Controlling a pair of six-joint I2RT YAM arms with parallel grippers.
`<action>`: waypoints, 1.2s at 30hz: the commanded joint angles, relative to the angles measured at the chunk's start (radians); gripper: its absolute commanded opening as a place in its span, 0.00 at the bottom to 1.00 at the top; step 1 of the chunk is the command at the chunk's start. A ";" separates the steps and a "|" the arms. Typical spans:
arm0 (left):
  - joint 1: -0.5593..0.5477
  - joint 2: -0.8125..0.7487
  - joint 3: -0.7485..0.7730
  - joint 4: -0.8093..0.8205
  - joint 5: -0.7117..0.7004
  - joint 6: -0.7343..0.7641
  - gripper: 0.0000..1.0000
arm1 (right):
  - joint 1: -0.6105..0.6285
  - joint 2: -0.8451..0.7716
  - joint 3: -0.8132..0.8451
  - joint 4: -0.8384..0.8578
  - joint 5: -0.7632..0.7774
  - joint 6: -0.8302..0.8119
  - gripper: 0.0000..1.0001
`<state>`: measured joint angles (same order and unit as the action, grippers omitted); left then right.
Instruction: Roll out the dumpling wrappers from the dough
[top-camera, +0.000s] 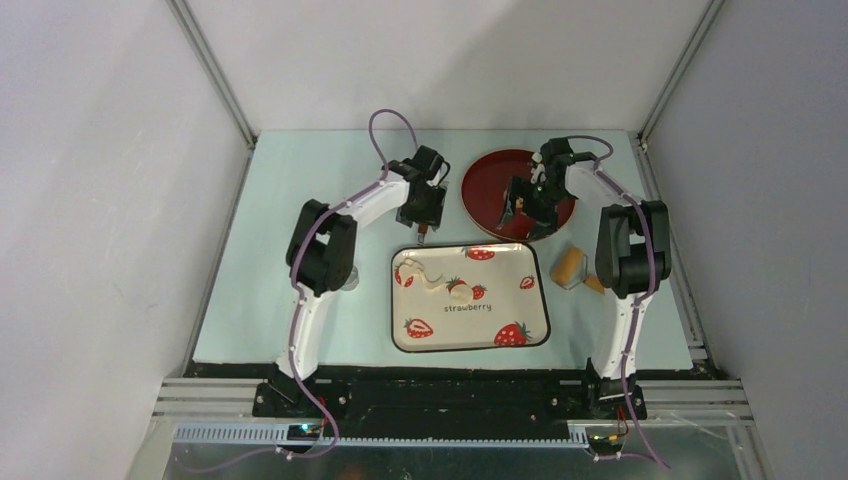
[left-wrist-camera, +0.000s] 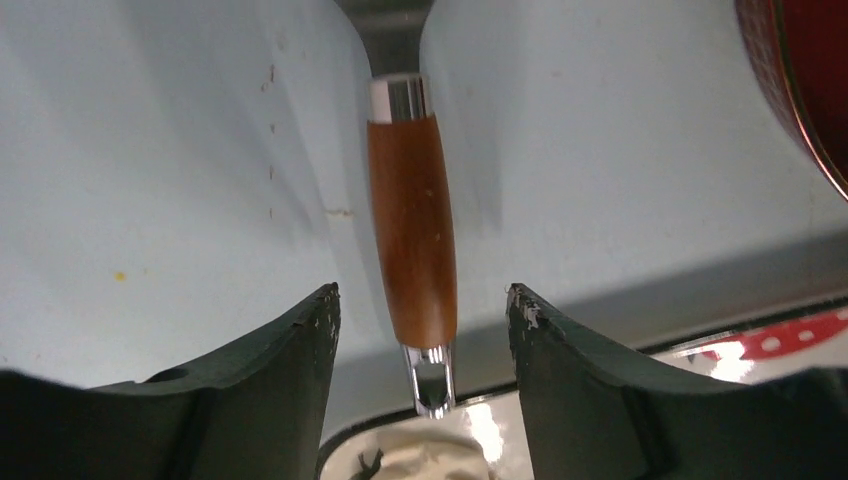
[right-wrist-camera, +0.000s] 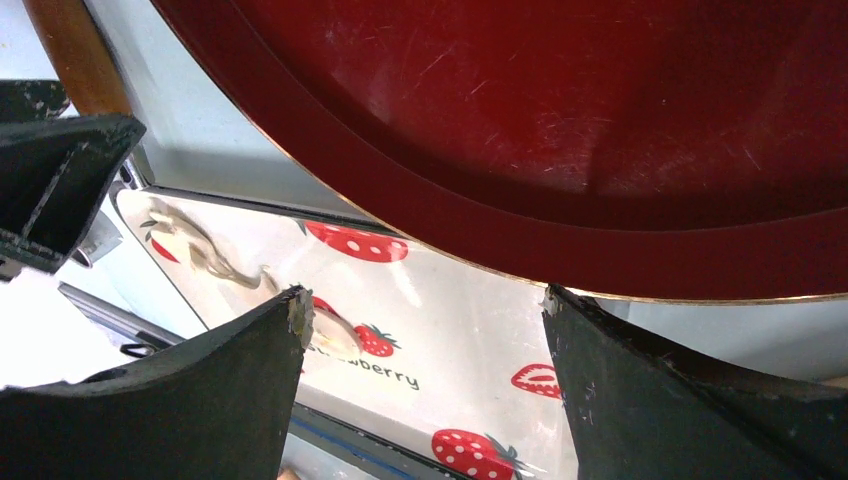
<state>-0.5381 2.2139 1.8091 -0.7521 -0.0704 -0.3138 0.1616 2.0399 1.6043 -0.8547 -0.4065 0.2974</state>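
While its two fingers (left-wrist-camera: 290, 390) stand well apart, the left claw (left-wrist-camera: 421, 295) straddles a brown wooden handle (left-wrist-camera: 412, 230) lying flat on the pale surface (top-camera: 300, 170), with a clear gap on either side, so neither finger touches it. The handle's metal loop end points toward the far rim of the strawberry-printed tray (top-camera: 505, 295), which sits in the middle of the surface, nearer its near edge than its far one. The dough (top-camera: 440, 283) lies in the left half of that tray as a thin, wavy cream strip running into a small rounder lump, apart from both claws. The right claw (right-wrist-camera: 424, 298) hangs with its fingers spread wide and nothing between them, low over the near rim of the red plate (right-wrist-camera: 560, 130); past that rim its camera looks down onto the tray. The plate rests toward the far edge of the surface, right of centre, just beyond the tray's far right corner. A tan wooden piece (top-camera: 570, 265) lies beside the tray's right side, close to the right arm and toward the right edge of the surface.
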 joint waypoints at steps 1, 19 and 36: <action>-0.006 0.045 0.102 -0.027 -0.037 0.007 0.63 | -0.009 -0.065 -0.005 0.015 -0.028 -0.014 0.90; -0.016 0.089 0.159 -0.107 -0.034 0.017 0.00 | -0.033 -0.080 -0.030 0.031 -0.054 -0.014 0.90; -0.031 -0.308 0.022 -0.101 -0.066 0.004 0.00 | -0.031 -0.156 -0.066 0.016 -0.054 -0.013 0.90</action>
<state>-0.5491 2.0510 1.9160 -0.8665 -0.1131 -0.3061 0.1333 1.9553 1.5623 -0.8387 -0.4496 0.2943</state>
